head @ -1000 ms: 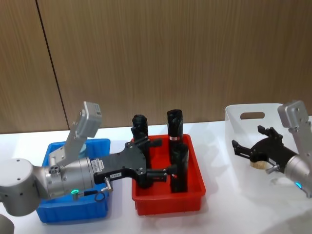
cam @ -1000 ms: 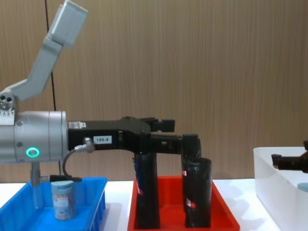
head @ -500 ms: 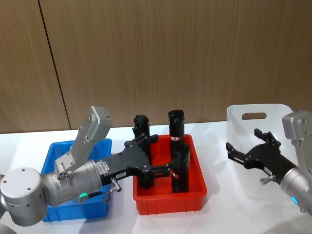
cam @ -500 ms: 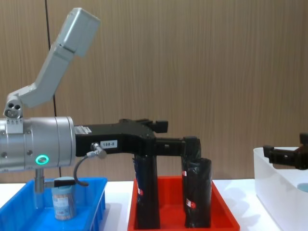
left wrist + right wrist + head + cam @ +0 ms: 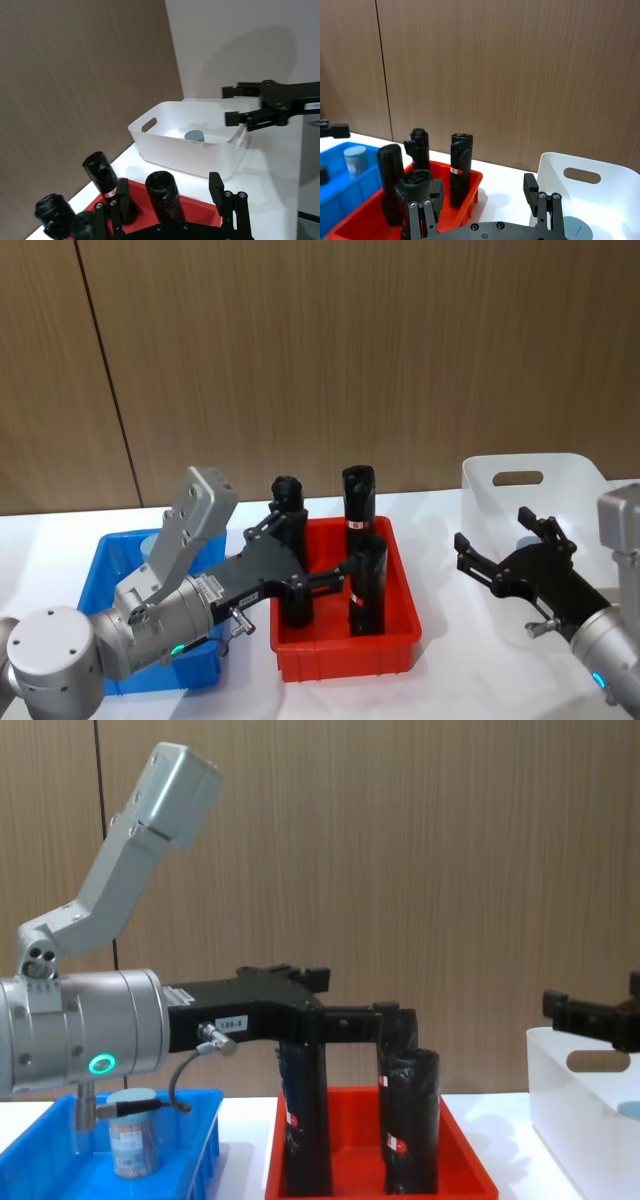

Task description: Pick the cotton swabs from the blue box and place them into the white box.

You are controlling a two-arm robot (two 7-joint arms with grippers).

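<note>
White table (image 5: 445, 540); two swab jars (image 5: 355, 161), first jar (image 5: 130, 1135) in blue box (image 5: 203, 1145), 8 o'clock of open left gripper (image 5: 355, 1000), second jar (image 5: 194, 135) in white box (image 5: 570, 1120), 5 o'clock of open right gripper (image 5: 598, 1012); four black rolls (image 5: 368, 585)

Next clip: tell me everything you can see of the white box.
The white box is a rectangular bin of smooth white plastic with rounded corners, a rolled rim and an oval handle cutout in its far wall. It stands upright, open-topped, on the table at the robot's right, apart from the red tray. One cotton swabs jar sits on its floor. The open right gripper hovers at its near-left rim, seemingly not touching.
</note>
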